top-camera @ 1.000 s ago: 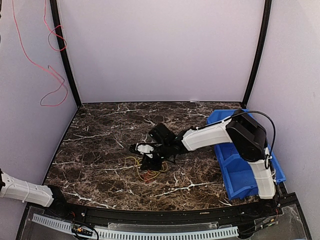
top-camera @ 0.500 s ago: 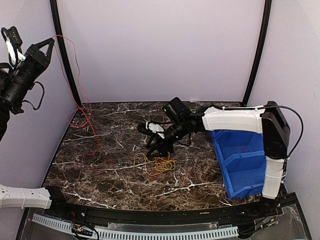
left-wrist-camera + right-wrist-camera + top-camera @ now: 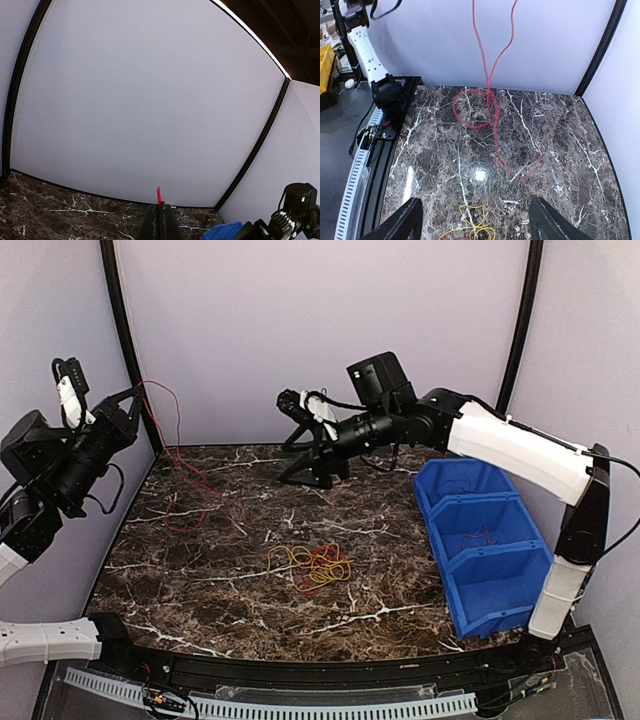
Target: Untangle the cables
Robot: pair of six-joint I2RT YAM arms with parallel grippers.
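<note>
At upper left, the left gripper (image 3: pixel 132 398), pinched shut on the red cable (image 3: pixel 490 95), has dropped lower. At mid-frame, the right gripper (image 3: pixel 297 440) has lifted off the yellow-orange bundle (image 3: pixel 315 565), its fingers wide and empty. The red strand looks freed.

Even, diffuse light is filling all three views; shadows are falling faint. A white glare spot is sitting on the table (image 3: pixel 479 175), lower centre of your right wrist view. Your left wrist view is bending the black posts (image 3: pixel 252 145) into curves. The right gripper (image 3: pixel 475 201) is showing dark and soft along the bottom edge.
</note>
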